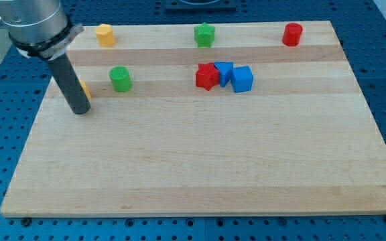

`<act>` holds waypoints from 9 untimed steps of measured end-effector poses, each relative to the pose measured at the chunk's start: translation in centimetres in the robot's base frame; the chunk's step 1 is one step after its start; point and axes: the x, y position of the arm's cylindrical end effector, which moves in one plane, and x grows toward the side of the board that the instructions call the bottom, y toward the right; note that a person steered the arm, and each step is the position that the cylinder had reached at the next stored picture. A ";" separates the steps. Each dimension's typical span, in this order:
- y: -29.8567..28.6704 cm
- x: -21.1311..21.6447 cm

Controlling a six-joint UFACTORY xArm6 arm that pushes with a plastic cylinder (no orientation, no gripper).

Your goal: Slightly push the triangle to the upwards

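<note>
A blue block that looks triangular (224,70) lies in the upper middle of the wooden board (193,167). It sits tight between a red star (206,77) on its left and a blue cube (242,79) on its right. My tip (80,111) rests on the board far to the view's left of the triangle, near the left edge. A small yellow-orange block (86,89) sits right behind the rod, mostly hidden, so its shape cannot be made out.
A green cylinder (120,78) stands just right of my rod. Along the top edge are a yellow block (104,34), a green star (205,34) and a red cylinder (292,33). The green star is straight above the triangle group.
</note>
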 end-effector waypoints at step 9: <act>23.8 -6.4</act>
